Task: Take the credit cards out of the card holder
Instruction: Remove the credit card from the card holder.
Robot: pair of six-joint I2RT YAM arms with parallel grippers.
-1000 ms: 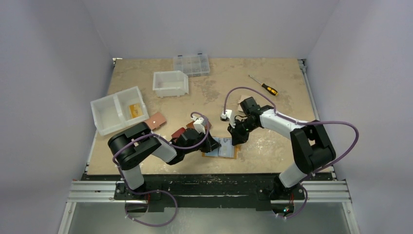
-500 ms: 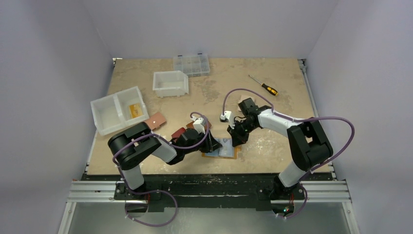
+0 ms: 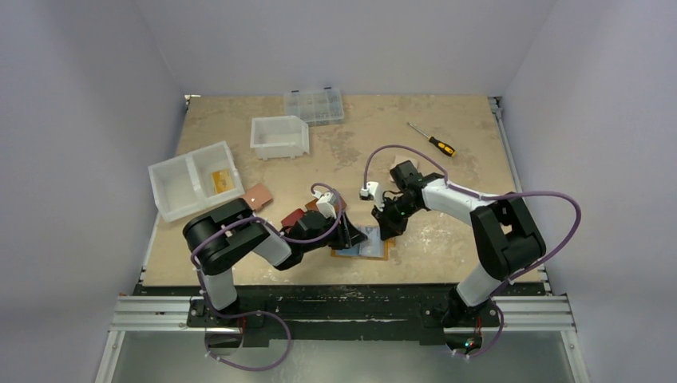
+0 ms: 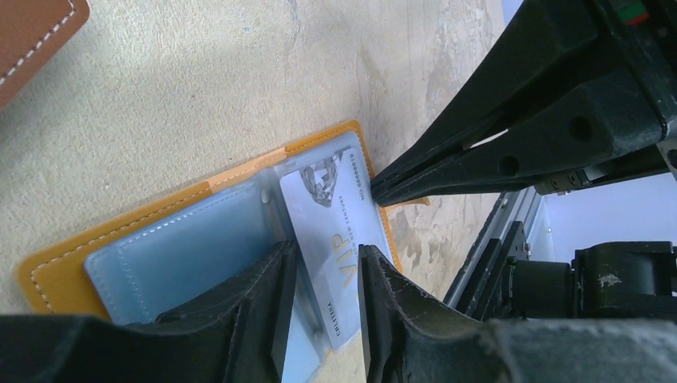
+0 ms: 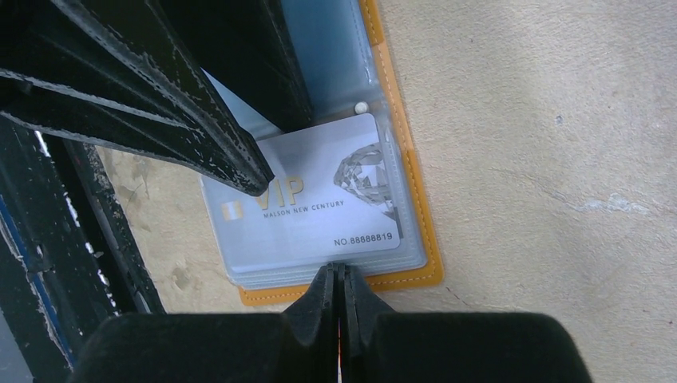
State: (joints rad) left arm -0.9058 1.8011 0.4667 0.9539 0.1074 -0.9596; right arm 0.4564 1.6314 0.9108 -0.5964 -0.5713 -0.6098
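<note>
The mustard-yellow card holder [image 3: 369, 243] lies open and flat on the table, its clear sleeves up. A whitish VIP card [image 5: 311, 203] sits in the top sleeve and is also seen in the left wrist view [image 4: 331, 223]. My left gripper [image 4: 323, 255] is open low over the holder [image 4: 120, 231], one finger at the card's inner long edge, the other over its face. My right gripper [image 5: 341, 271] is shut, its tips against the sleeve edge at the holder's orange rim [image 5: 399, 281]. Whether a sleeve edge is pinched I cannot tell. Both grippers meet over the holder in the top view, left [image 3: 351, 237] and right [image 3: 389, 230].
A brown wallet [image 3: 257, 196] and a dark red wallet [image 3: 292, 217] lie left of the holder. At the back left stand a white divided bin [image 3: 180, 187] holding a yellow-orange card [image 3: 223, 179], a smaller white bin [image 3: 279, 136] and a clear organiser box [image 3: 314, 104]. A screwdriver [image 3: 432, 140] lies back right.
My left gripper's jaws have opened over the card. My right gripper's tips have closed fully at the holder's edge. Neither arm has shifted much.
</note>
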